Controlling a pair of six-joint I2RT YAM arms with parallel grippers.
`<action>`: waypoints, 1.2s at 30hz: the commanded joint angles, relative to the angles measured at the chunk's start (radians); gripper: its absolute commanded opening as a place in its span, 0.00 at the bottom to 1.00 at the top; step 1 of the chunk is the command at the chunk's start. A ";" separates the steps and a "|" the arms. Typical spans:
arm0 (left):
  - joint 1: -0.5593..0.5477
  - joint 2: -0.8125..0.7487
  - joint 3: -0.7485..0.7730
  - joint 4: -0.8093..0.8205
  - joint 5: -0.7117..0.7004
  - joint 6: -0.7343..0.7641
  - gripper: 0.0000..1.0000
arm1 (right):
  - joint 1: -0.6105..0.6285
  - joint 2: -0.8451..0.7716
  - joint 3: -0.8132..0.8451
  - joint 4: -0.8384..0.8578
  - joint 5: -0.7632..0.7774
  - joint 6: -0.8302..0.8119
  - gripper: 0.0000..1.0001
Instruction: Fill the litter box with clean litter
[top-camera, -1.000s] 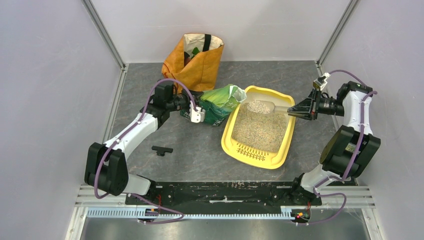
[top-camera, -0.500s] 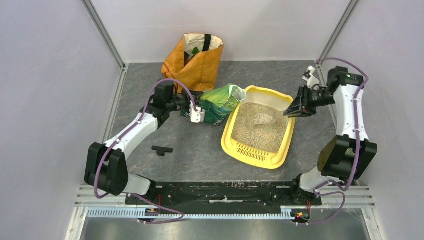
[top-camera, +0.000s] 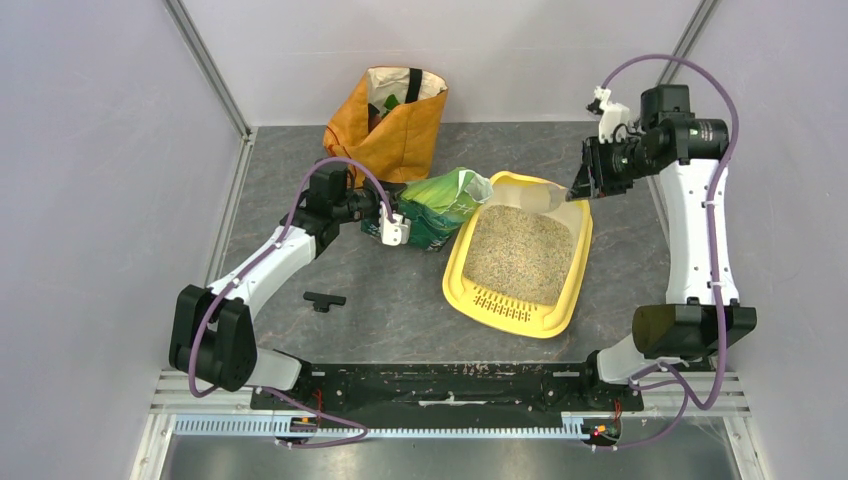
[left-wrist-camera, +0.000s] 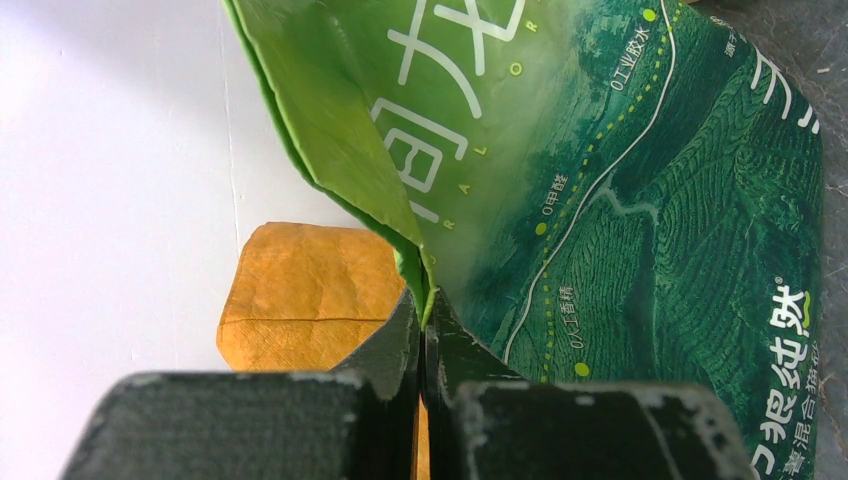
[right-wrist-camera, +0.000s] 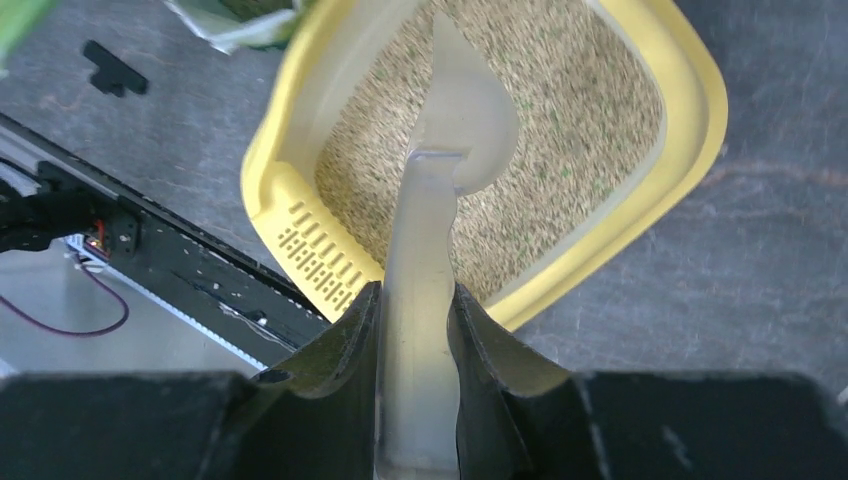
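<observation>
Yellow plastic litter box (top-camera: 505, 308), on the desk (top-camera: 380, 300) at 3 o'clock, is carrying beige clean litter (top-camera: 520, 255). At its 1 o'clock the right gripper (right-wrist-camera: 415, 300) is clasping a translucent scoop (right-wrist-camera: 452, 130). At 10 o'clock the left gripper (left-wrist-camera: 422, 335) is pinching the green plastic bag (left-wrist-camera: 620, 200). Advisable: entering its mouth level.

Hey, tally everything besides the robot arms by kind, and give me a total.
Bags: 2 (orange bag, green litter bag)
Trays: 1 (litter box)
Scoops: 1 (scoop)
Small loose parts: 1 (black part)
Total: 5
</observation>
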 joint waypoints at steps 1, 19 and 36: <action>0.004 -0.049 0.012 0.128 0.018 0.039 0.02 | 0.024 0.036 0.127 -0.040 -0.173 -0.063 0.00; 0.001 -0.067 0.004 0.128 0.019 0.051 0.02 | 0.106 0.067 0.337 -0.170 -0.257 -0.248 0.00; 0.003 -0.079 -0.003 0.129 0.014 0.044 0.02 | 0.139 0.140 0.377 -0.152 -0.193 -0.166 0.00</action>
